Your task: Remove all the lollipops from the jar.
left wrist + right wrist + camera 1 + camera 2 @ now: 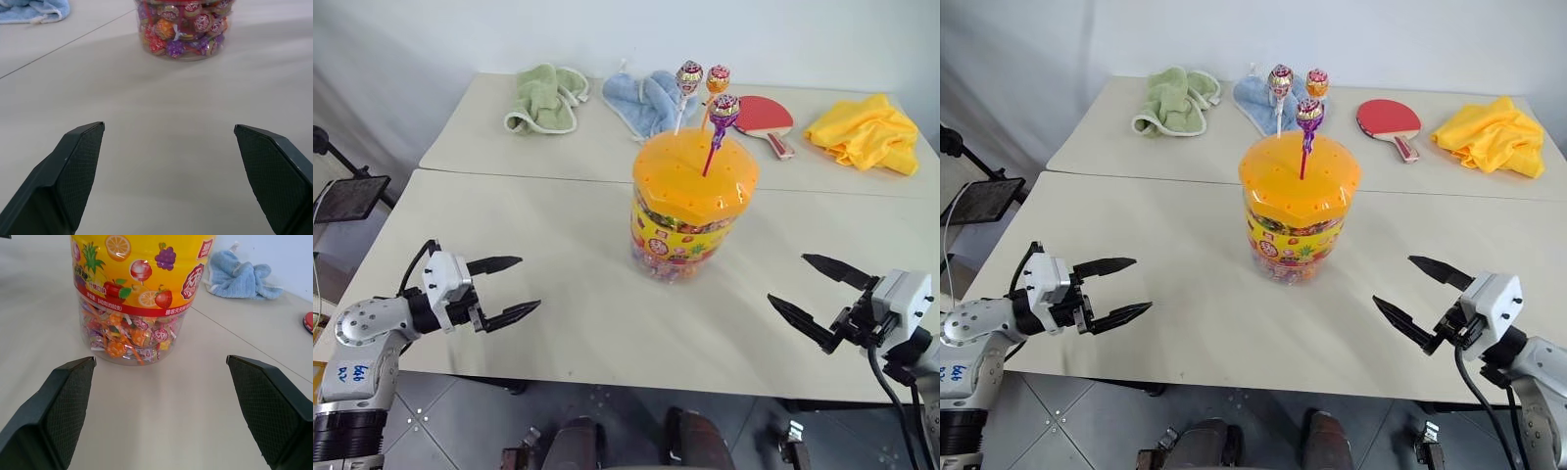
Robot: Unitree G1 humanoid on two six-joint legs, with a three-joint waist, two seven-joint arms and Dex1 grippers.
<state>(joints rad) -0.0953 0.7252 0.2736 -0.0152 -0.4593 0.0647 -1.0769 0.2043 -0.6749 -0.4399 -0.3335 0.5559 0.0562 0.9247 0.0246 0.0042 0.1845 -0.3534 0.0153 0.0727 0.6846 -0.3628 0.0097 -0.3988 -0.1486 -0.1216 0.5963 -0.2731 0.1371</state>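
Two pale tables (558,323) abutted along a straight seam, carrying all the objects.
The jar (690,211) stood on the near table, just in front of the seam. On the far table lay, from left to right, a green cloth (546,98), a blue cloth (644,100), a red paddle (767,117) and a yellow cloth (865,133).

Bright, even, diffuse light; shadows are soft, including beneath the jar (690,211) on the pale table (558,323). No harsh glare. Head views sharp; wrist views slightly soft.

Two pale tables (558,323) pushed together, white wall (460,29) behind, grey tiled floor (450,411).
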